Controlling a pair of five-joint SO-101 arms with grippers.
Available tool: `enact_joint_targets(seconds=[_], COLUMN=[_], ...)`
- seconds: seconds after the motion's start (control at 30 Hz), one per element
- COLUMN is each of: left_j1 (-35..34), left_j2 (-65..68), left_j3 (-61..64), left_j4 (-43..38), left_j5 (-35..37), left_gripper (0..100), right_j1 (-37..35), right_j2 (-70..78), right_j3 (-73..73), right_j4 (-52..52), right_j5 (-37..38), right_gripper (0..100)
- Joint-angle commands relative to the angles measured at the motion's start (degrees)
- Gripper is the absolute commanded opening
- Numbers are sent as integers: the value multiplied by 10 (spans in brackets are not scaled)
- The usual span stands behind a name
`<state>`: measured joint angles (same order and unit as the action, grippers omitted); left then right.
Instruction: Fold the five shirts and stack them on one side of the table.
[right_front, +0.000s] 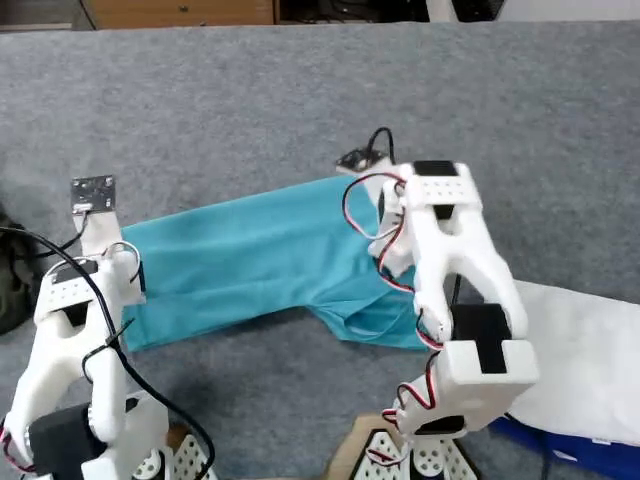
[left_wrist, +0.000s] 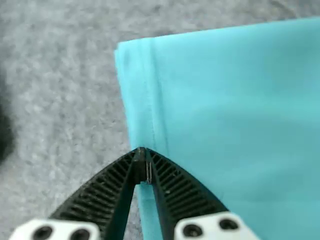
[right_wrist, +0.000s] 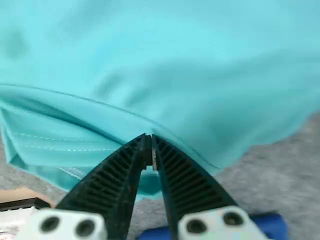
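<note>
A teal shirt (right_front: 250, 260) lies stretched out across the middle of the grey table (right_front: 300, 90), partly folded, with a bunched flap at its near right. My left gripper (right_front: 128, 275) is shut on the shirt's hemmed left edge; in the left wrist view the gripper (left_wrist: 142, 155) pinches the stitched hem of the shirt (left_wrist: 230, 100) just short of its corner. My right gripper (right_front: 388, 238) is shut on the shirt's right end. In the right wrist view the gripper (right_wrist: 148, 142) clamps a fold line of the teal shirt (right_wrist: 175, 65).
A white garment (right_front: 590, 350) lies at the table's right side with a blue one (right_front: 560, 445) under its near edge. A dark object (right_front: 10, 270) sits at the left edge. Bare grey table stretches behind the shirt.
</note>
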<state>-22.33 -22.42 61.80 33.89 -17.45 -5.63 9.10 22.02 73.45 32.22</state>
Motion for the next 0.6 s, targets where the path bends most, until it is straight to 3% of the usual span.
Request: enact_joint_targets(seconds=[0.0,0.27,0.57], left_j1=[-7,-7,-7], left_j2=[-17,-17,-17], left_j3=[-4,-4,-4], left_j4=[-11,-11,-11], left_j5=[13,12,11], left_gripper=[19,19,19], right_j1=[-22,-22,-25], right_j2=[-42,-56,-199], right_j3=[10,39,181], right_j4=[-7,14,10], right_j5=[-6,-12,1], right_gripper=[5,5,5])
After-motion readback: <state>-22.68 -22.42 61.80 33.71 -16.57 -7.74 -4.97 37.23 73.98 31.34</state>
